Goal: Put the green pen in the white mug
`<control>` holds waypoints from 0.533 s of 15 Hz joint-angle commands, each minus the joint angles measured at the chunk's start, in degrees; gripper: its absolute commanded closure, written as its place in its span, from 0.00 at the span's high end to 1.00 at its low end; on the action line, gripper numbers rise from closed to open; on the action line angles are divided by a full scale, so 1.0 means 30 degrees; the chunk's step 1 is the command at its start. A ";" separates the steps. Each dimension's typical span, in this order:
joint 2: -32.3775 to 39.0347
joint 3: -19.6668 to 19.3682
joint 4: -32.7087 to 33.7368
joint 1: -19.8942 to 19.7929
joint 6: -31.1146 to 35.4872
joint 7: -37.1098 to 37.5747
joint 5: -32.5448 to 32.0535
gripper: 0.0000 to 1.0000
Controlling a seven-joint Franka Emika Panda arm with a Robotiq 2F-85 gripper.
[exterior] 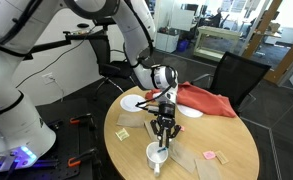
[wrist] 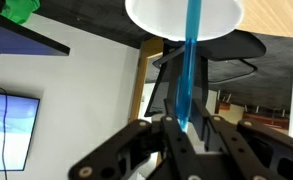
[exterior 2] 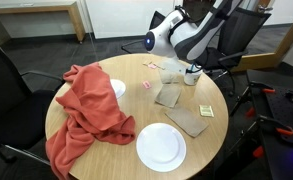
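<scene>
My gripper (exterior: pixel 164 130) is strongly tilted over the white mug (exterior: pixel 157 155), which stands near the edge of the round wooden table (exterior: pixel 231 140). The gripper is opening around the green pen (exterior: pixel 164 142), held upright with its lower end at the mug's mouth. In the wrist view the pen (wrist: pixel 191 60) looks blue and runs from between the fingers (wrist: pixel 186 128) into the mug's white round opening (wrist: pixel 156 12). In an exterior view most of the mug (exterior 2: pixel 193 78) can be seen, and the pen can be made out.
A red cloth (exterior 2: pixel 86 110) covers one side of the table, with a white plate (exterior 2: pixel 118 88) at its edge. Another white plate (exterior 2: pixel 161 147), brown flat squares (exterior 2: pixel 169 96), a yellow note (exterior 2: pixel 205 111) and pink scraps (exterior 2: pixel 146 85) lie about. Black chairs (exterior: pixel 236 75) surround the table.
</scene>
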 commanded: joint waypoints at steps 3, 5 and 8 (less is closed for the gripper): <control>0.0364 -0.0014 0.1269 0.0383 -0.0199 0.0128 0.0439 0.72; 0.0412 -0.0025 0.1597 0.0433 -0.0188 0.0096 0.0548 0.87; 0.0503 -0.0040 0.2052 0.0473 -0.0206 0.0048 0.0738 1.00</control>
